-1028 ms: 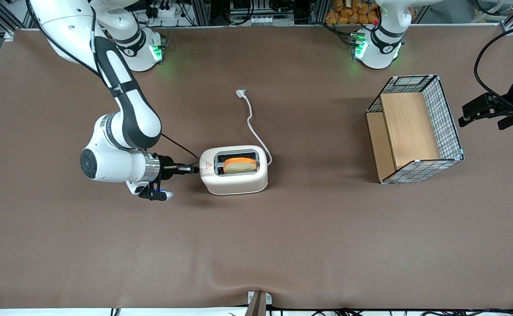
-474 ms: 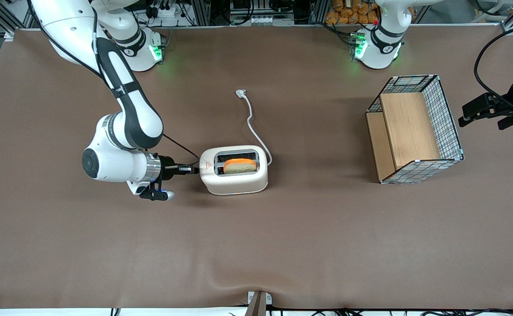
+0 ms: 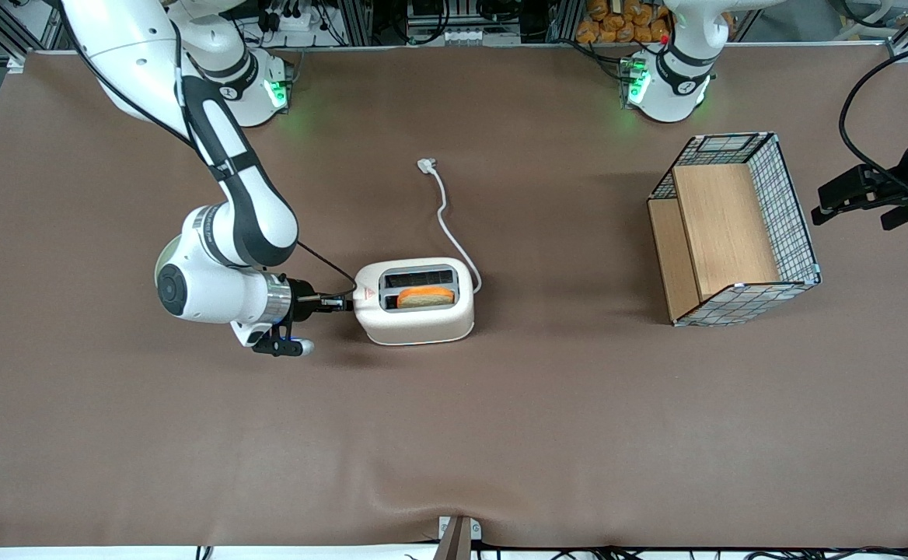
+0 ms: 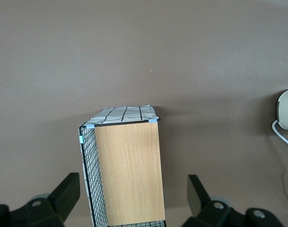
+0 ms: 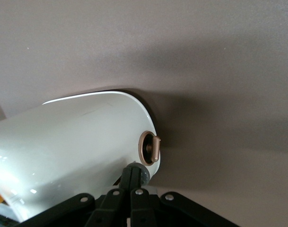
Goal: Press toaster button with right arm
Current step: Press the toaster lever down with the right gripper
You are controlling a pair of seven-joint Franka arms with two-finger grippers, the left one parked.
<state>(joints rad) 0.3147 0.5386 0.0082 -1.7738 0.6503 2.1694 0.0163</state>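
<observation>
The white toaster (image 3: 415,323) stands mid-table with a slice of toast (image 3: 425,296) low in the slot nearer the front camera. My right arm (image 3: 225,233) reaches down beside the toaster's narrow end. Its gripper (image 3: 344,303) is shut, with nothing between the fingers, and the tips are against that end face. In the right wrist view the gripper (image 5: 133,173) rests on the small grey toaster button (image 5: 143,173). A bronze round dial (image 5: 149,147) sits on the toaster (image 5: 73,142) close to the button. In the front view the fingertips hide the button.
The toaster's white cord (image 3: 446,210) runs away from the front camera to a loose plug (image 3: 426,164). A wire basket holding a wooden box (image 3: 734,229) stands toward the parked arm's end, also seen in the left wrist view (image 4: 127,170).
The gripper has slid slightly down along the toaster's end face, with the arm's wrist shifting toward the toaster. The toast has sunk lower into its slot.
</observation>
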